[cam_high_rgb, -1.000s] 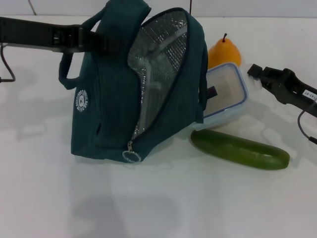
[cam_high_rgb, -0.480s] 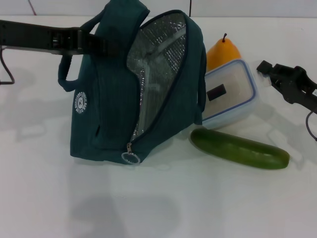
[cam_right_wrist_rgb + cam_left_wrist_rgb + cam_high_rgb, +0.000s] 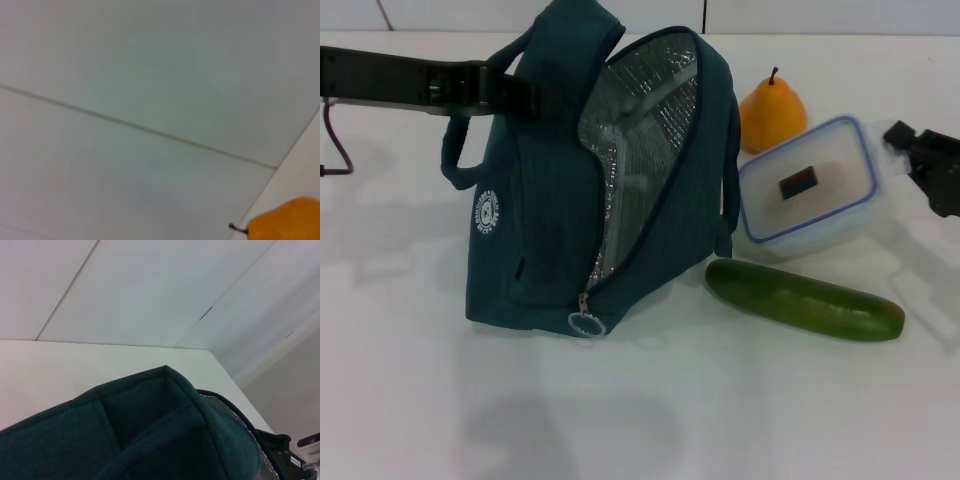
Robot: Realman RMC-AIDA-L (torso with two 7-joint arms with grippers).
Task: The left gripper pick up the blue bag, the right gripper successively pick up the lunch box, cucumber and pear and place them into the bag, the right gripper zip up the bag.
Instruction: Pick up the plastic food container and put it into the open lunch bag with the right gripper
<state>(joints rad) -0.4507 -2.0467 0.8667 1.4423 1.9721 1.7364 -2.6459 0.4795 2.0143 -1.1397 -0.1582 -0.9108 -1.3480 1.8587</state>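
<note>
The blue bag [image 3: 535,210] stands on the white table with its flap open, showing the silver lining [image 3: 640,140]. My left gripper [image 3: 515,90] reaches in from the left and is shut on the bag's open flap. The bag's top [image 3: 150,430] fills the lower part of the left wrist view. The clear lunch box [image 3: 807,188] with a blue-rimmed lid is tilted up just right of the bag, and my right gripper [image 3: 900,140] is shut on its right edge. The green cucumber [image 3: 805,300] lies in front of the box. The orange pear [image 3: 772,110] [image 3: 285,220] stands behind it.
A zipper pull ring [image 3: 586,322] hangs at the bag's lower front corner. White tabletop [image 3: 640,420] stretches in front of the bag and cucumber. A pale wall runs behind the table.
The right gripper has drawn the lunch box rightward and upward, out from behind the bag's flap, and the box now tilts more. The bag and left arm have barely shifted.
</note>
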